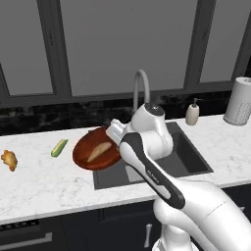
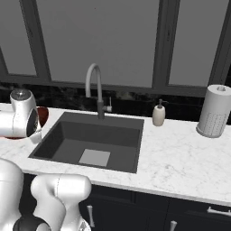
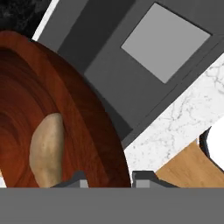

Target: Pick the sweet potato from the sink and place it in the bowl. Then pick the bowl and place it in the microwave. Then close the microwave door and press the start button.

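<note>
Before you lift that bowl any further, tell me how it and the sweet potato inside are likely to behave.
The bowl looks rigid and glossy, so its rim, between the gripper fingers, may slip. Held at one edge, it will probably tip. The sweet potato is rounded and tapered, lying loose, so it could slide or roll in that shallow dish.

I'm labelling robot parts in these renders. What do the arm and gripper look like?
The arm has glossy white rounded shells with dark joints and a black band along one link. The gripper ends in two small dark grey, blocky fingertips. No cables show, but the black band has a small marking.
</note>
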Available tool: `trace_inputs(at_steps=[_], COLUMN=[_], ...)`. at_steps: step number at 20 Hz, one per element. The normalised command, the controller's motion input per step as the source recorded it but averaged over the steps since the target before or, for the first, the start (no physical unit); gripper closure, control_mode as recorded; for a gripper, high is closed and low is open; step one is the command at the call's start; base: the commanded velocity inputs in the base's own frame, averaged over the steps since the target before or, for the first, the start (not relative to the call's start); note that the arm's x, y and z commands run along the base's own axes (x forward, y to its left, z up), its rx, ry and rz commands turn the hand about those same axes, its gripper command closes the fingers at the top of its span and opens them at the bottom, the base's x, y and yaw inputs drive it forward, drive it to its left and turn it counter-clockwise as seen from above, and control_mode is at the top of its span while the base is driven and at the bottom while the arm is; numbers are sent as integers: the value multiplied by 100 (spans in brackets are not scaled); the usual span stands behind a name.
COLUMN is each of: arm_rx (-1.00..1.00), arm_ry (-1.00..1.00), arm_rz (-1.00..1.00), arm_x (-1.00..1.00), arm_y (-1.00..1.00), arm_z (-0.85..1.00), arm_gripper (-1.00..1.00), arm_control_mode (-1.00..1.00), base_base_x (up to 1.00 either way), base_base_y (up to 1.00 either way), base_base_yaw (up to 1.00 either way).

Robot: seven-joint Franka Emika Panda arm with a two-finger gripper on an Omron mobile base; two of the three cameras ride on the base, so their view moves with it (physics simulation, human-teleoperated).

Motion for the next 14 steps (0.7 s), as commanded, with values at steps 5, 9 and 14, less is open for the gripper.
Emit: trace_inputs(at_steps=[5,9,14], arm_rx=[0,11,24], arm_ry=[-1,0,-11], arm_rz=[-16,-27,-28], arm_x=[-23,-3,-10], arm_y=[-72,-38,-30], arm_z=[53,44,40], arm_gripper=[100,100,100], arm_control_mode=[-100,-100,-100], base_base_x=[0,0,0], base_base_y=[0,0,0], base_base_yaw=[0,0,0])
